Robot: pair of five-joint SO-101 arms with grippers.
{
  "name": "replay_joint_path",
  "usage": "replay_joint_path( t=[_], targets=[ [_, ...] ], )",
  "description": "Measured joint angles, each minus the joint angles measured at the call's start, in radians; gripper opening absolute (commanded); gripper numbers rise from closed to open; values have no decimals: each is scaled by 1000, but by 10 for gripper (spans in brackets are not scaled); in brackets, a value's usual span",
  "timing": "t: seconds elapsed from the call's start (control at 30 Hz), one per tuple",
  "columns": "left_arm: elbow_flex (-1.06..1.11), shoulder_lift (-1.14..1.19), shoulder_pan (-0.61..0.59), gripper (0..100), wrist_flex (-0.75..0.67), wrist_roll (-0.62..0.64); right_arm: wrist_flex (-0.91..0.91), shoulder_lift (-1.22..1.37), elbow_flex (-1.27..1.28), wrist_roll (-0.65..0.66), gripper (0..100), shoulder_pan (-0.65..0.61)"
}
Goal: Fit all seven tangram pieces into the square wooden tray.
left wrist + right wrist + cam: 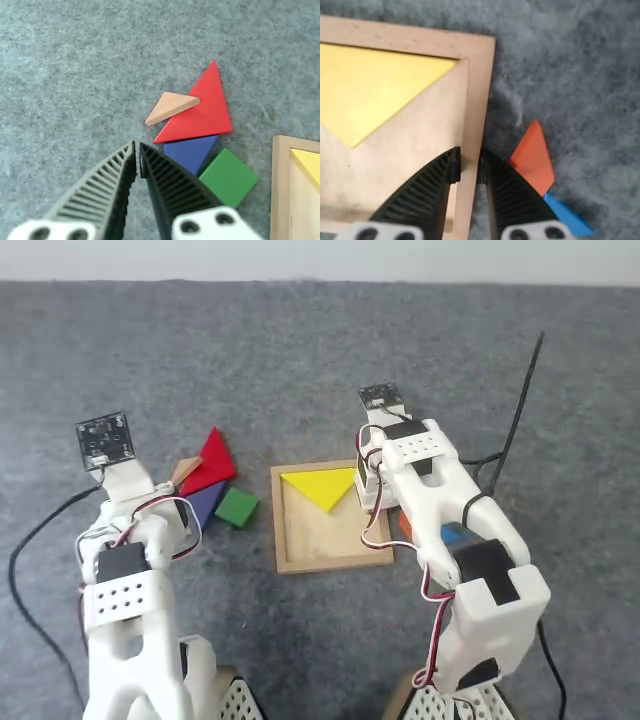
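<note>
My right end effector (469, 167) pinches tray (477, 90) by its side wall; yellow triangle (375, 85) seated inside | my left end effector (137, 149) pressed together, empty, near red triangle (202, 115) | I should slide tray flat, no lifting.

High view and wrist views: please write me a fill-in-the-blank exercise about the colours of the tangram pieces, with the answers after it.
1. The lone piece inside the wooden tray is coloured ____.
2. The plain wooden triangle lies partly on a large triangle coloured ____.
3. The middle piece, between the large triangle and the green square, is coloured ____.

Missing words: yellow; red; blue.
</note>
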Motion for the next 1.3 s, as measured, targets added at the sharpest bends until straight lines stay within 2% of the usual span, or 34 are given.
replay_joint_path(
  t=[0.13,0.3,0.47,0.57,0.7,0.77,0.87,1.03,1.2,1.3],
  targets=[
    [0,0,0,159,0,0,55,-57,-11,35,230,-3],
    [0,0,9,193,11,0,132,-265,9,114,233,-6],
    [0,0,15,249,60,0,160,-543,126,204,233,91],
    [0,0,15,264,66,0,160,-715,224,281,172,181],
    [-23,8,15,265,71,-3,106,-901,393,316,0,270],
    [-89,48,15,271,104,-44,43,-959,491,319,31,304],
    [-239,164,51,288,199,-124,-61,-996,620,318,20,339],
    [-545,505,163,288,393,-305,-192,-1000,772,233,20,345],
    [-792,858,193,287,427,-500,-221,-1002,796,221,18,345],
    [-888,1014,192,287,428,-551,-222,-1002,796,221,17,344]
  ],
)
